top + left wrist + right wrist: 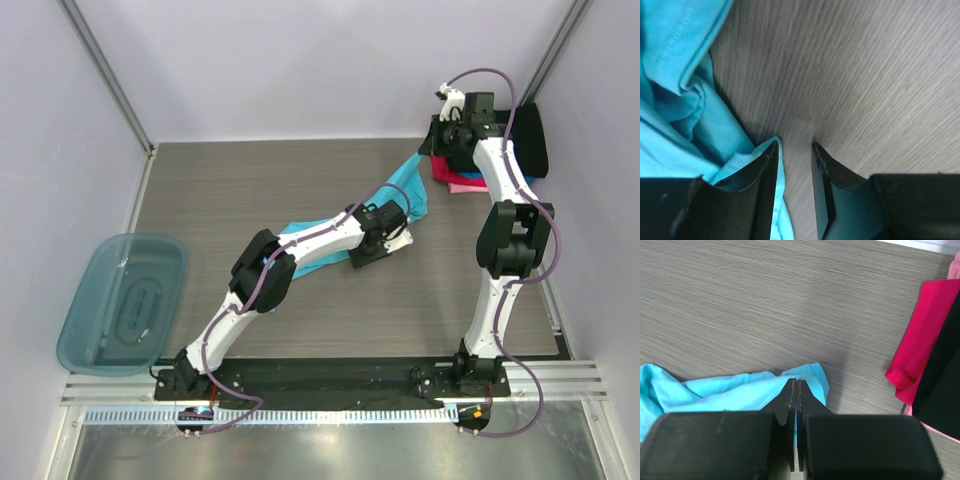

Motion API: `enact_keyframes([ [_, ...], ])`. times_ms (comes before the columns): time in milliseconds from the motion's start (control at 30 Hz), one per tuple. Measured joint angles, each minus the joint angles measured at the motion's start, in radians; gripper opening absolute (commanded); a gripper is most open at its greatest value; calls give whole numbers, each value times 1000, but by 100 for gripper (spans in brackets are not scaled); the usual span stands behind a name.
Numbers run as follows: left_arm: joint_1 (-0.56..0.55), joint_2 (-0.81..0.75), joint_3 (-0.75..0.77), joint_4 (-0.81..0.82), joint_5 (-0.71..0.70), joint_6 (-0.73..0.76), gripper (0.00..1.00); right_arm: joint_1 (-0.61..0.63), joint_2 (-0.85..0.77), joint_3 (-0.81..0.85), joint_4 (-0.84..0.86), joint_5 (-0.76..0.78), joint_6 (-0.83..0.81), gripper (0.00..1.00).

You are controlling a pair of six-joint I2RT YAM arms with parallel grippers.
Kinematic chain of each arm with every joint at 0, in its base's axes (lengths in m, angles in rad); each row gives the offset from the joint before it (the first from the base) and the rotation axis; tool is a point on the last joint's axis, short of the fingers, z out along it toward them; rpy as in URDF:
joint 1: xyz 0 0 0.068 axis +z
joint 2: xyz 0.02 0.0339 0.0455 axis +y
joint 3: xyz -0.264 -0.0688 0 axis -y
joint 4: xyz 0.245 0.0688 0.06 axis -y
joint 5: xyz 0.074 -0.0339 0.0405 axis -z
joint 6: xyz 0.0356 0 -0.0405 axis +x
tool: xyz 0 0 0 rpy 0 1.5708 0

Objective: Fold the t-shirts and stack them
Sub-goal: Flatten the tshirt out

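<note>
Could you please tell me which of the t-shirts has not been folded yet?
The turquoise t-shirt, lying rumpled and stretched across the middle of the table; the magenta t-shirt and black t-shirt are stacked flat in the far right corner.

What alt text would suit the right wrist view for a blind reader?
The right hand, shut tight, pinches the edge of a crumpled turquoise t-shirt on a grey wood-grain table. A magenta shirt and a black shirt lie at right.
</note>
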Motion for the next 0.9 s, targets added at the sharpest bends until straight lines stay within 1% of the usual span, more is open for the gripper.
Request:
enact_keyframes([
  [200, 16, 19, 34, 1, 0, -6, 32, 0, 0, -21, -1, 0, -3, 1],
  [467, 41, 31, 82, -6, 0, -23, 33, 0, 0, -33, 0, 1, -7, 1],
  [900, 60, 42, 78, -3, -1, -23, 33, 0, 0, -43, 0, 1, -12, 1],
])
